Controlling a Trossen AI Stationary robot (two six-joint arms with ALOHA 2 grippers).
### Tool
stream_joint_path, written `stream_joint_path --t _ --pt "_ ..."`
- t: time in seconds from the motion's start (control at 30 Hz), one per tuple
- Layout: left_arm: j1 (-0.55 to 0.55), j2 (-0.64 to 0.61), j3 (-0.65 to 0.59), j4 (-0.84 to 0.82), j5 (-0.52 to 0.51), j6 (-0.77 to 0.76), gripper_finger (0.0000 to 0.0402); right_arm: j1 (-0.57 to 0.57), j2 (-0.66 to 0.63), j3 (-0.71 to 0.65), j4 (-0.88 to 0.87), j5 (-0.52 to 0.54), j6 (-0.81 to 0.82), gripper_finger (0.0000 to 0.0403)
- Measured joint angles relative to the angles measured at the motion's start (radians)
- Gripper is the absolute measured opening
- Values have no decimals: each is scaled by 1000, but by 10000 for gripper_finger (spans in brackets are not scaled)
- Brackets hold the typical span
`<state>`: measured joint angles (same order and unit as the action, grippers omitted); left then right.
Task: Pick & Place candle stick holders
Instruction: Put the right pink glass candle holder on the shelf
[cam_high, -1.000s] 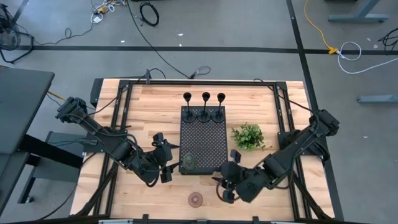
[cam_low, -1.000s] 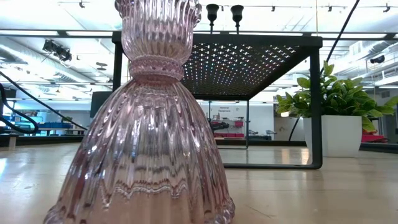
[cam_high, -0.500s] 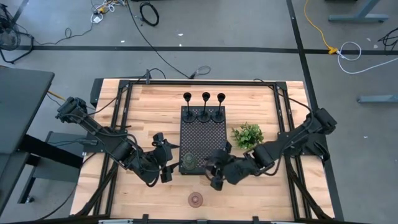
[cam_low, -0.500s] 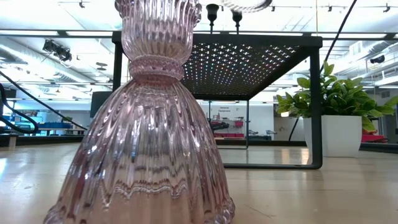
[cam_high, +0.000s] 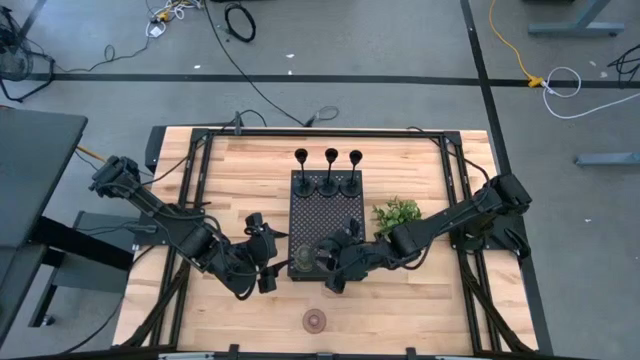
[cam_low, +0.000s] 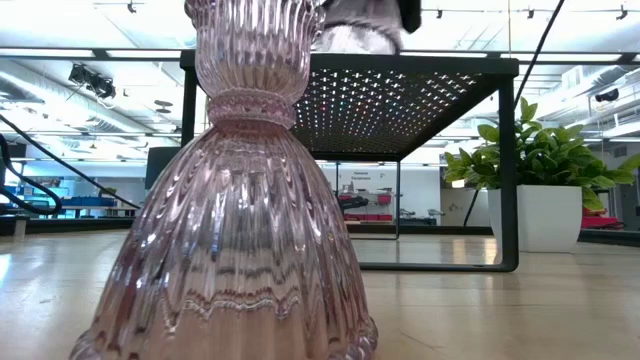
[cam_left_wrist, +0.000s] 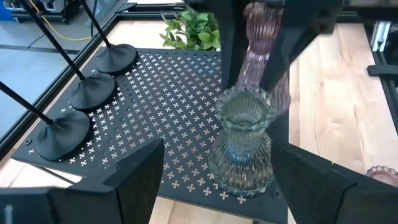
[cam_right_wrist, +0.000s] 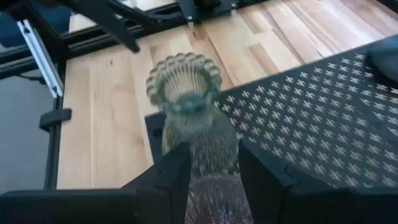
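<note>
The right gripper (cam_high: 330, 262) hangs over the near edge of the black perforated tray (cam_high: 335, 225), its fingers (cam_right_wrist: 264, 177) pinching a pinkish glass candle holder (cam_left_wrist: 258, 53) between them. Just beside it, toward the left arm, a greenish glass candle holder (cam_high: 303, 260) stands upright on the tray's near corner; whether the two glass holders touch cannot be told. The left gripper (cam_high: 262, 250) waits just off the tray's left edge, near the greenish holder, its fingers (cam_left_wrist: 140, 174) spread apart and empty. Three black candle holders (cam_high: 329, 172) stand in a row along the tray's far edge. Another pinkish glass holder (cam_high: 315, 321) stands on the wooden table (cam_high: 230, 180) near its front edge, well apart from the tray. A green plant (cam_high: 395, 213) sits right of the tray.
</note>
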<state>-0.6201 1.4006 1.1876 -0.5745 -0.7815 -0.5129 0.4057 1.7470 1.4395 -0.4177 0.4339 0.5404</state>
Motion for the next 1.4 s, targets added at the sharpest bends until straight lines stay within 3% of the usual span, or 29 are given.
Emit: stream_joint_path --t 0.37,0.73,0.97,1.2,1.4 --pt "0 0 0 -4 0 -1 295 -30 35 1 0 -58 0 129" --pt "0 0 0 -5 0 -2 295 -31 36 1 -14 -51 0 143" --pt "0 0 0 -5 0 -2 295 -33 36 1 3 -25 -5 130" --pt "0 0 0 -5 0 -6 295 -37 37 1 25 -24 -14 175" --pt "0 0 0 -5 0 -7 295 -38 37 1 31 -24 -14 174"
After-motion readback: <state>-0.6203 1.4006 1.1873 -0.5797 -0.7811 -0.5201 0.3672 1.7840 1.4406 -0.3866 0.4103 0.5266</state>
